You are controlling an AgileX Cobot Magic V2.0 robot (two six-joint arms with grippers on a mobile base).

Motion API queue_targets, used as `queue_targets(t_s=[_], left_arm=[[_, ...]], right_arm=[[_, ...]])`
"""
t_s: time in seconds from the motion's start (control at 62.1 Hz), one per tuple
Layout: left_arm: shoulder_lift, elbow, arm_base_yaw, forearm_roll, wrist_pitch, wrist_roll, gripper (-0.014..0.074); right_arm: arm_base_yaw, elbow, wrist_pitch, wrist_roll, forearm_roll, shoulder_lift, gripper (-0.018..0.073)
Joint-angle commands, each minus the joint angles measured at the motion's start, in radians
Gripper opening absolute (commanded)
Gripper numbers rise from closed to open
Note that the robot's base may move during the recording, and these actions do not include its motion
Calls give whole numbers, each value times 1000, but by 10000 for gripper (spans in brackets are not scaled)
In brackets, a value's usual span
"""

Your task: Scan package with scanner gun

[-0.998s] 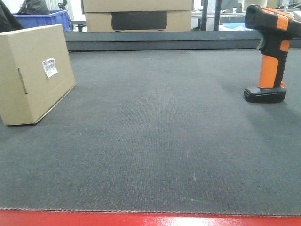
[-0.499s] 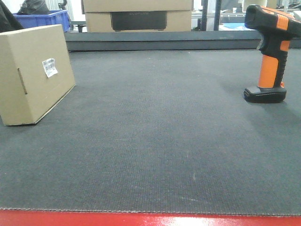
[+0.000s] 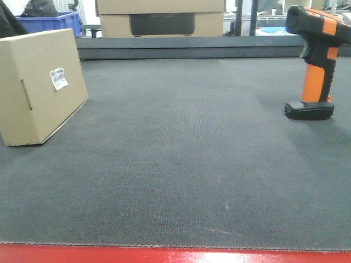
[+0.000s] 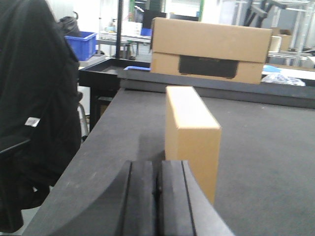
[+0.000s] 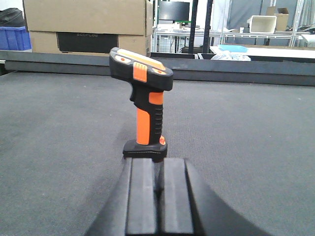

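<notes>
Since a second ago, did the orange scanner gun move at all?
No. The scanner gun stands upright at the same spot on the dark mat, the same way off from the package.

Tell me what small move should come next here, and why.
Probably open the right gripper and ease it forward around the scanner gun. The scanner stands upright on its base straight ahead, ungrasped, while the fingers look closed together. The left gripper also looks shut, just short of the package, which stands untouched on the dark mat.
</notes>
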Motion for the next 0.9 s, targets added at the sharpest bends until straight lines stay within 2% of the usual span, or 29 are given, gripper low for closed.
queue_targets(t_s=[0.0, 0.08, 0.225, 0.885], left_arm=[[-57, 41, 9, -5, -15, 6, -111], [-101, 84, 9, -5, -15, 6, -111], [-101, 84, 14, -2, 22, 6, -111], [-101, 84, 14, -2, 22, 6, -111]], right_arm=[[-6, 1, -22, -4, 1, -6, -162], [-6, 1, -22, -4, 1, -6, -162], [-6, 1, -22, -4, 1, -6, -162], [-6, 1, -22, -4, 1, -6, -162]])
